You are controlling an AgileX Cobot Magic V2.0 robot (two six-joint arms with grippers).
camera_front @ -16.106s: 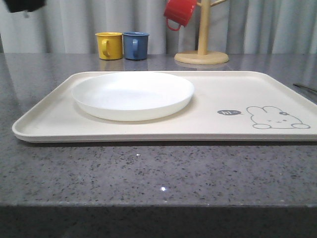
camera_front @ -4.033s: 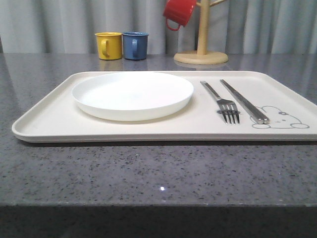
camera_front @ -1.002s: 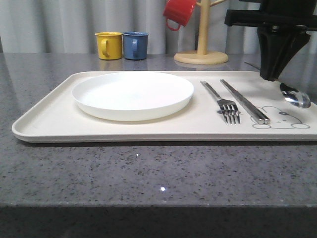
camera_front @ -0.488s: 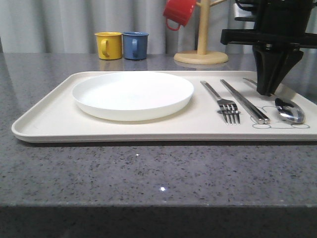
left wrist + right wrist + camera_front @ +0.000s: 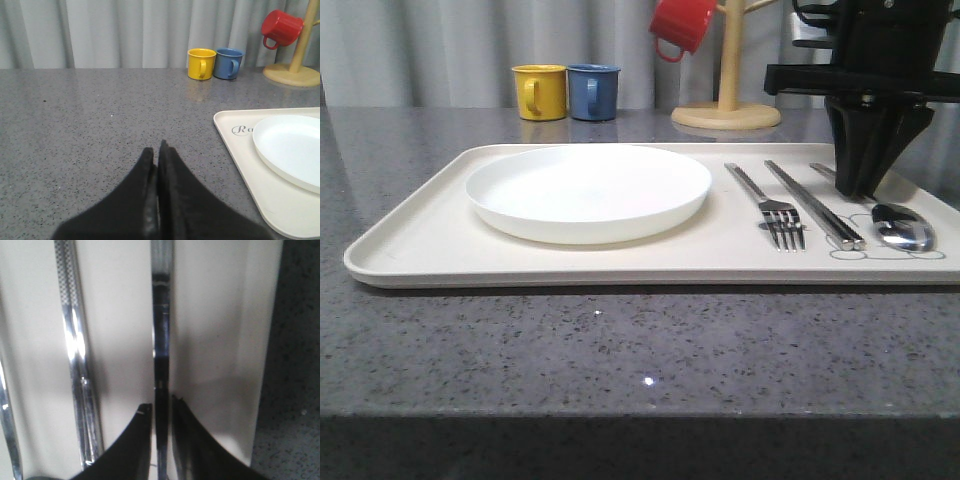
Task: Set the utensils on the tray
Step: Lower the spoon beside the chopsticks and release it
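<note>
Right jaws vertical, releasing spoon [image 5: 903, 225] handle

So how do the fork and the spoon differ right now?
The fork lies free beside the white plate, while the spoon is at the tray's far right with the right hand opening around its handle. The fork ends in tines; the spoon ends in an oval bowl. Both are slim silver metal, lying parallel on the tray.

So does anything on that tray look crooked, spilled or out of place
Nothing stands out. The fork, chopsticks and spoon lie roughly side by side on the tray, right of the plate. The right hand is opening around the spoon's handle.
</note>
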